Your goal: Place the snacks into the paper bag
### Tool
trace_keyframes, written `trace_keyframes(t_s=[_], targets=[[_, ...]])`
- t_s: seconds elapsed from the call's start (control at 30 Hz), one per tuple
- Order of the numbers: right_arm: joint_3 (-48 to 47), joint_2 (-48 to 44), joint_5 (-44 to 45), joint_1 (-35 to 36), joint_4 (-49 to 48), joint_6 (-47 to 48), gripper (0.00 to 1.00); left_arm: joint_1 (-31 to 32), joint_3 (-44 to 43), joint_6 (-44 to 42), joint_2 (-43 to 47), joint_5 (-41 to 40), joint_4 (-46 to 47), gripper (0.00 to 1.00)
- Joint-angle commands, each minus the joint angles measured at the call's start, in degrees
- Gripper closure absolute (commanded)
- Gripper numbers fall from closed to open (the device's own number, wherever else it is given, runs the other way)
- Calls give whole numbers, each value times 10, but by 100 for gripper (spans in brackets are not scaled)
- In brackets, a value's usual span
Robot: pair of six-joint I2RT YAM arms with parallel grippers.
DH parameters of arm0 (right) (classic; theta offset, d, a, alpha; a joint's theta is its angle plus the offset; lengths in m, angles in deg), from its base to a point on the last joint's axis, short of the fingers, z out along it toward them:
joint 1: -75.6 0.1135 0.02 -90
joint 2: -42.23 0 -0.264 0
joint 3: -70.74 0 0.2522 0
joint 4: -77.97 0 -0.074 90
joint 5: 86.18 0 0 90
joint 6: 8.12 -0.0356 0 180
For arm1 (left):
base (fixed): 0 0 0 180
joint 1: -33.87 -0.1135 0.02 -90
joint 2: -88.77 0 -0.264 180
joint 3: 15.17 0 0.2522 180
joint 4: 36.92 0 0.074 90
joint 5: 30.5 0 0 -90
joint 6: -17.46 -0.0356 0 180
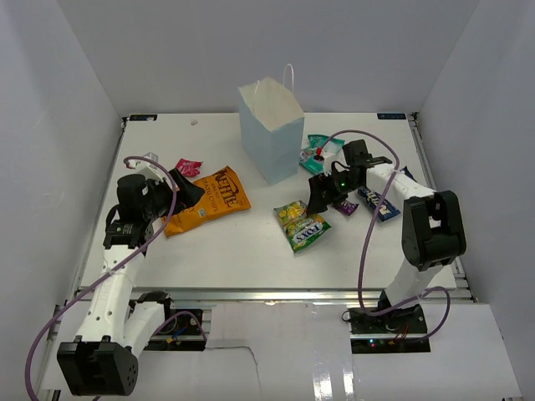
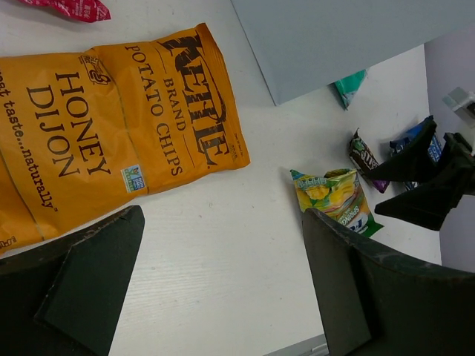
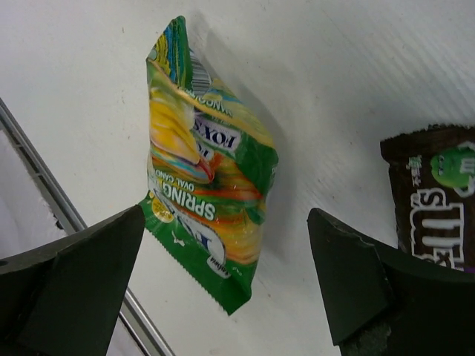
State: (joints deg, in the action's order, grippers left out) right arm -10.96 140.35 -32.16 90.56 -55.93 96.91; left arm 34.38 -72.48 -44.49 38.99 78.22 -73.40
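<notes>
On the white counter point(image 1: 251, 259), the left gripper point(image 1: 185, 196) hovers with its jaws spread wide and nothing between them. It hangs over the far-left side of the large orange crinkly chip bag point(image 1: 216, 196) — from above part of that side is hidden under it, and the left wrist view cuts the bag off at the frame's left edge. Just beyond lies the small red wrapper point(image 1: 188, 167), only a sliver of it showing at the top of the left wrist view.

The tall pale blue paper bag point(image 1: 269, 134) stands upright at centre-back with its mouth open; the white inside shows, but its bottom cannot be seen. The green-yellow candy bag point(image 3: 208, 193) lies flat nearer the arms, apart from the paper bag, below the right gripper point(image 1: 318, 200), whose jaws stand wide and hold nothing.

The small brown bar packet point(image 3: 434, 200) is cut off by the frame edge, and from above the gripper partly covers it. The teal pouch point(image 1: 322, 144) lies beside the paper bag — in the left wrist view only its tip shows past the bag's corner. The dark blue packet point(image 1: 380, 205) lies partly under the right arm.
</notes>
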Motion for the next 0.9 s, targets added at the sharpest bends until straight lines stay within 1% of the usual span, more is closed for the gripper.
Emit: trace_keyframes(t_s=[0.0,0.1,0.13,0.2,0.23,0.3,0.33,0.4,0.43,0.5,0.53,0.57,0.6,0.63,0.73,0.77,0.87], targets=[[-27,36,-12,9,-49,6,4,1,0,13,-5,13,-4,2],[-48,67,-14,11,-64,33,1,1,-4,20,-15,15,-4,2],[-55,74,-23,12,-68,42,2,1,-6,21,-18,15,-3,2],[-64,94,-42,16,-63,49,10,1,-8,23,-22,14,-4,2],[-69,98,-74,16,-59,55,22,1,-9,23,-24,14,-3,2],[-63,107,-104,21,-52,67,33,1,-11,24,-26,12,-3,2],[-58,108,-118,25,-52,70,43,1,-11,24,-27,11,-3,2],[-39,105,-139,27,-53,79,49,1,-9,24,-28,9,-2,2],[-33,104,-144,26,-53,81,56,1,-9,24,-30,8,-1,2],[-16,97,-160,26,-52,86,61,1,-10,25,-35,10,3,2],[-11,95,-172,27,-53,86,68,1,-9,25,-37,9,5,2],[-8,92,-177,27,-49,87,70,1,-11,26,-44,11,10,2],[-9,92,-182,26,-43,95,75,1,-14,26,-47,12,12,2],[-11,89,-189,26,-30,100,83,1,-15,26,-51,14,14,2],[-19,65,-204,21,-19,113,91,1,-22,25,-64,18,21,2],[-23,46,-209,19,-10,118,92,1,-23,24,-66,19,23,2],[-43,2,-219,13,8,141,92,1,-25,23,-68,20,28,2]])
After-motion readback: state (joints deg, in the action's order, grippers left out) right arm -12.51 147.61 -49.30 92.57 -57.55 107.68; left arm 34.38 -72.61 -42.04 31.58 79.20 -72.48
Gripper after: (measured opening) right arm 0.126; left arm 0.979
